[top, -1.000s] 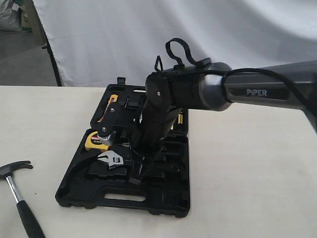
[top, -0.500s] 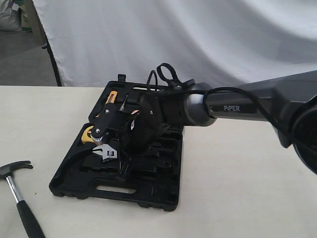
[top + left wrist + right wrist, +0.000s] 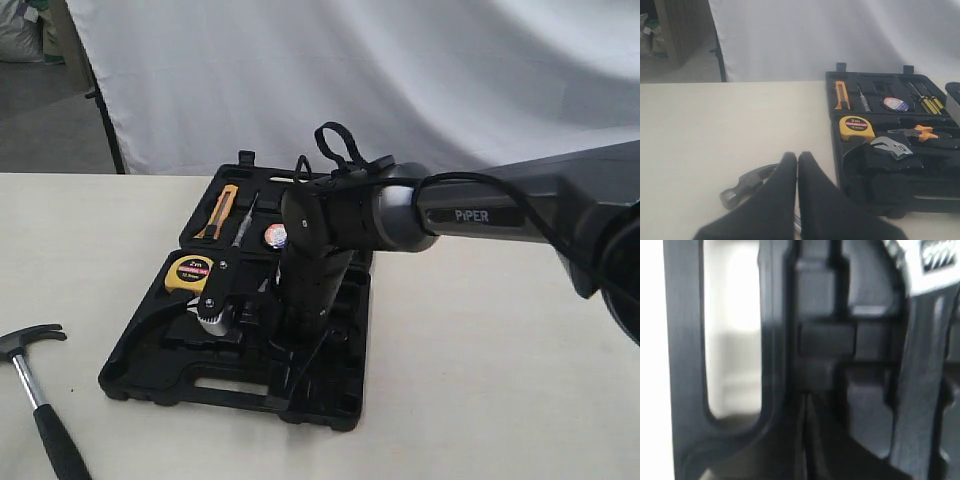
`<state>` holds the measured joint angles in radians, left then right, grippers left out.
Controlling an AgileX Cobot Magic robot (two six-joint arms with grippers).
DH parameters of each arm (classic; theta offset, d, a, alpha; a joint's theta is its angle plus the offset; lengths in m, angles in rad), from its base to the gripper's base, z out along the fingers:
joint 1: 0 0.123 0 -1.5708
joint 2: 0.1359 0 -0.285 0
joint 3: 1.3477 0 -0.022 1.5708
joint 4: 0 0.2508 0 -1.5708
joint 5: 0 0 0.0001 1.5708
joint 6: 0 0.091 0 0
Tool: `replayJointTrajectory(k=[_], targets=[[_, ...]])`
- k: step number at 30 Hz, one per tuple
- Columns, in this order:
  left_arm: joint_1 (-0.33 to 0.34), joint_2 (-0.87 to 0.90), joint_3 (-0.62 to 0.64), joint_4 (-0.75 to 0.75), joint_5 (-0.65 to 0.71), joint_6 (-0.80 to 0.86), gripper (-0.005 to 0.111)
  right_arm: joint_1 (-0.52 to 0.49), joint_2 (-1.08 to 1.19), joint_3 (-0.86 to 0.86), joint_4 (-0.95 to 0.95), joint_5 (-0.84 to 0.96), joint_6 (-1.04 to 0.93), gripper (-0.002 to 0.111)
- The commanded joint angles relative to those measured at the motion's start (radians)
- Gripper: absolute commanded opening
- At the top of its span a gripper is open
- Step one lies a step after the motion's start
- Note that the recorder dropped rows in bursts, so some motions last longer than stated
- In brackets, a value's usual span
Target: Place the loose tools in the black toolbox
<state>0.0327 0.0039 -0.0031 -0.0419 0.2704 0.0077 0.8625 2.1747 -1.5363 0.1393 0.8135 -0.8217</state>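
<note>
The black toolbox [image 3: 330,400] lies open on the table. The wrench [image 3: 892,147] rests in its near half, silver head [image 3: 935,260] showing. A small tape roll [image 3: 275,236] sits in the far half. My right gripper [image 3: 290,385] points down into the box by the slot handle [image 3: 732,330], shut with nothing between its fingertips [image 3: 807,400]. In the exterior view it hides the wrench. The claw hammer [image 3: 35,385] lies on the table left of the box. My left gripper [image 3: 797,159] hovers shut on the near side of the hammer's head [image 3: 747,182], not holding it.
A yellow tape measure [image 3: 190,270], an orange utility knife [image 3: 222,212], orange-handled pliers [image 3: 920,132] and screwdrivers [image 3: 925,97] sit in the box's recesses. A white sheet [image 3: 400,70] hangs behind the table.
The toolbox slid a little to the left. My right gripper swung lower toward the box's front edge, uncovering the tape measure and tape roll and hiding the wrench in the exterior view.
</note>
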Motion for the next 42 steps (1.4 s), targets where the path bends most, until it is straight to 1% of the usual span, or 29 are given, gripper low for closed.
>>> replayJointTrajectory(k=[1, 6, 12, 18, 20, 23, 26, 28, 29, 34, 37, 42], targets=[[-0.008, -0.004, 0.003, 0.005, -0.002, -0.008, 0.001, -0.003, 0.0, 0.005, -0.042, 0.168, -0.012, 0.0], [-0.008, -0.004, 0.003, 0.005, -0.002, -0.008, 0.001, -0.004, -0.014, 0.007, -0.128, 0.275, 0.012, 0.0], [-0.008, -0.004, 0.003, 0.005, -0.002, -0.008, 0.001, -0.054, -0.071, 0.061, -0.256, 0.275, 0.102, 0.0], [-0.008, -0.004, 0.003, 0.005, -0.002, -0.008, 0.001, -0.133, -0.128, 0.104, -0.264, 0.243, 0.108, 0.0], [-0.008, -0.004, 0.003, 0.005, -0.002, -0.008, 0.001, -0.146, -0.151, 0.106, -0.254, 0.203, 0.125, 0.0], [-0.008, -0.004, 0.003, 0.005, -0.002, -0.008, 0.001, -0.149, -0.193, 0.106, -0.193, 0.083, 0.135, 0.0], [-0.008, -0.004, 0.003, 0.005, -0.002, -0.008, 0.001, -0.138, -0.216, 0.106, -0.042, -0.046, 0.086, 0.0], [-0.008, -0.004, 0.003, 0.005, -0.002, -0.008, 0.001, -0.116, -0.214, 0.106, 0.069, -0.099, 0.011, 0.0], [-0.008, -0.004, 0.003, 0.005, -0.002, -0.008, 0.001, -0.106, -0.204, 0.106, 0.094, -0.122, 0.0, 0.0], [-0.008, -0.004, 0.003, 0.005, -0.002, -0.008, 0.001, -0.047, -0.127, 0.106, 0.11, -0.268, -0.001, 0.0], [-0.008, -0.004, 0.003, 0.005, -0.002, -0.008, 0.001, -0.043, -0.094, 0.106, 0.094, -0.285, -0.001, 0.0], [-0.008, -0.004, 0.003, 0.005, -0.002, -0.008, 0.001, -0.091, -0.095, 0.106, 0.046, -0.198, 0.056, 0.0]])
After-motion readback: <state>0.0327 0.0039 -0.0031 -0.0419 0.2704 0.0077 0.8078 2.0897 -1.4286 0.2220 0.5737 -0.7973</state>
